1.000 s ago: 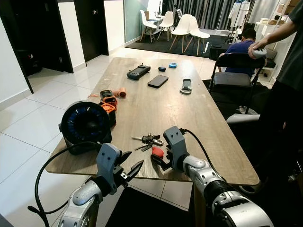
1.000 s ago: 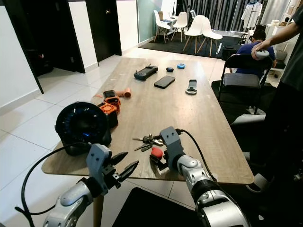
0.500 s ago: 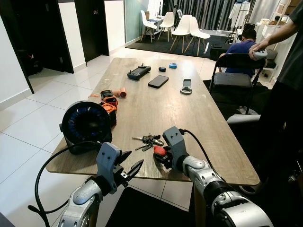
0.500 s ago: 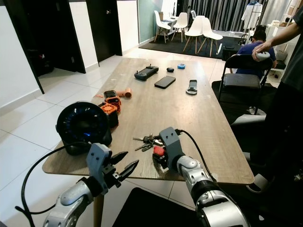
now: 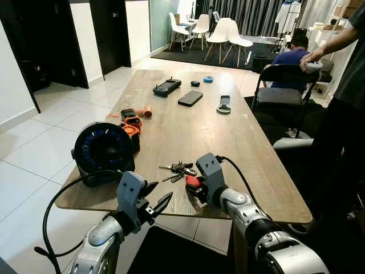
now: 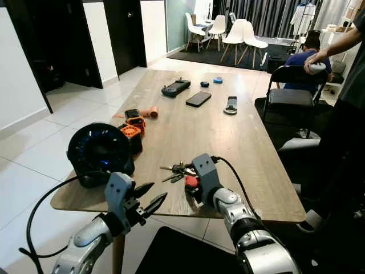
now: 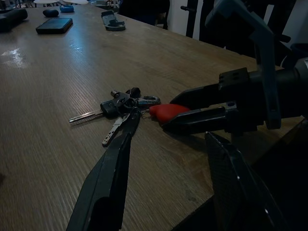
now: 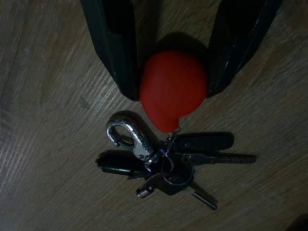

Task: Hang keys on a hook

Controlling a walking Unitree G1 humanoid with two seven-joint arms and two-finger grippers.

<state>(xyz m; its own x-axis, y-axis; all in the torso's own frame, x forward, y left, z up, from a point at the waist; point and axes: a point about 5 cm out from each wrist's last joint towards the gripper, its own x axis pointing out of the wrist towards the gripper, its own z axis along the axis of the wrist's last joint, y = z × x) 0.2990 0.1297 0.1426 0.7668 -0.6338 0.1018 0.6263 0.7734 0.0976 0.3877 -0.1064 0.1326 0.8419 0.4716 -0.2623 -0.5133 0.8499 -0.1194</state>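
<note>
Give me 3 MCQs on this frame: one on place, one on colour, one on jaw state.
1. Where do the keys lie?
A. near edge of the wooden table
B. on the floor
C. on the black chair

2. What colour is the fob on the key ring?
A. blue
B. red
C. green

3. How do the jaws of the right gripper stand?
A. wide open, far above the table
B. closed on the phone
C. either side of the fob, touching it

Key: 1 A, the bunch rests on the wood by the near edge. 2 B, the right wrist view shows a red teardrop. 3 C, both black fingers press its sides.
</note>
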